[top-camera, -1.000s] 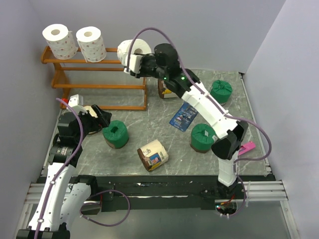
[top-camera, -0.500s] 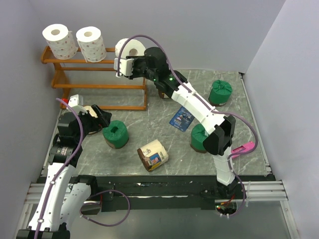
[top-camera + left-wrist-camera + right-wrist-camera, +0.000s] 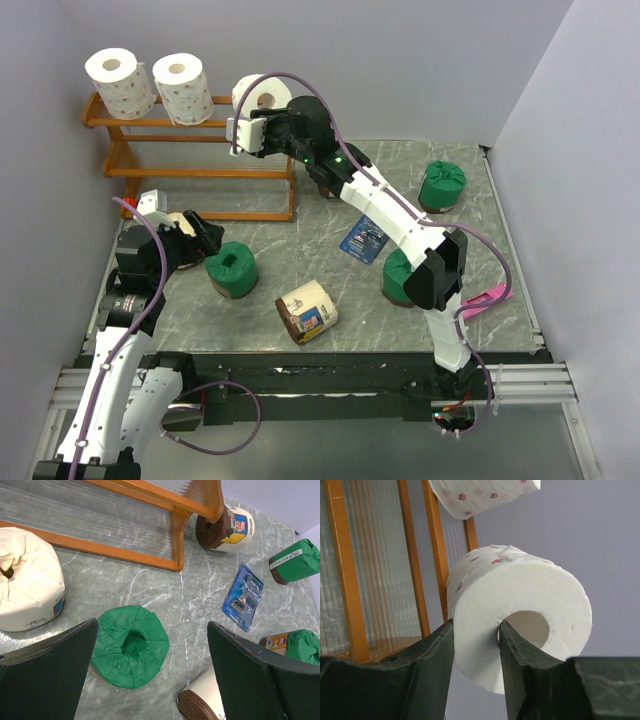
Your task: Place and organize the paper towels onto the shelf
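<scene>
The shelf (image 3: 200,150) stands at the back left with two white rolls (image 3: 120,80) (image 3: 183,85) on its top tier. My right gripper (image 3: 258,112) is shut on a third white roll (image 3: 262,97), one finger in its core, and holds it at the top tier's right end; the right wrist view shows the roll (image 3: 530,595) beside the shelf posts (image 3: 435,555). My left gripper (image 3: 152,625) is open over a green roll (image 3: 131,645) on the table (image 3: 231,268). A cream roll (image 3: 27,592) sits to its left.
Another cream roll (image 3: 307,310) lies at the front and one (image 3: 227,527) lies on its side by the shelf's right leg. Green rolls (image 3: 443,183) (image 3: 405,280) stand on the right. A blue packet (image 3: 367,238) lies mid-table, and a pink item (image 3: 490,298) lies behind the right arm.
My right gripper has carried the white roll left, up to the right end of the shelf's top tier. The left arm has not moved.
</scene>
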`<state>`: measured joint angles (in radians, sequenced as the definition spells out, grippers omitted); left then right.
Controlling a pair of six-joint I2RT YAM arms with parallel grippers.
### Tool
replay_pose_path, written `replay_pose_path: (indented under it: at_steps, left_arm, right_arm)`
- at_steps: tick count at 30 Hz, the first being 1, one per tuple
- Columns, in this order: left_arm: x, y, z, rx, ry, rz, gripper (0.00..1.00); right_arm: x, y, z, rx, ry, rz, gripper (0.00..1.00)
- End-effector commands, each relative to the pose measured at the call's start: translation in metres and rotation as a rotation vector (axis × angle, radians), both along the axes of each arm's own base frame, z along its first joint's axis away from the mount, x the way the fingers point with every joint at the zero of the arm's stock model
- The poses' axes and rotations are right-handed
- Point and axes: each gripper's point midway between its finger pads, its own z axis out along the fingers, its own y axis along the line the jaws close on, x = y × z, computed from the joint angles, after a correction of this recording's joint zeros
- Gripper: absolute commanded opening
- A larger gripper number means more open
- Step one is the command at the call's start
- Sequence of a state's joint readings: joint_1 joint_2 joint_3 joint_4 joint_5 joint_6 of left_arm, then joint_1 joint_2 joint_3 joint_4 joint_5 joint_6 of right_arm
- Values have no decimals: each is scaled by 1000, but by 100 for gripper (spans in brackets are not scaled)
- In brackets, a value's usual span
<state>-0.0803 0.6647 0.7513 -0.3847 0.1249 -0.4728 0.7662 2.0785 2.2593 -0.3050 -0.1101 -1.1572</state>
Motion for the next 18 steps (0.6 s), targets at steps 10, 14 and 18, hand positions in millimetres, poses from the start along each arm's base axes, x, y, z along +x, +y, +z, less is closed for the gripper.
replay_pose_path:
  at_steps: [10, 14, 18]
  left_arm:
    - [1, 0, 12, -2, -42, 4, 96]
    - [1, 0, 11, -2, -39, 4, 97]
    - [0, 0, 12, -1, -41, 4, 96]
  right_arm:
    - [-3, -3, 73, 118, -185, -5, 49]
    - [-3, -1, 72, 118, -185, -2, 49]
    - [-1, 0, 72, 126, -190, -4, 49]
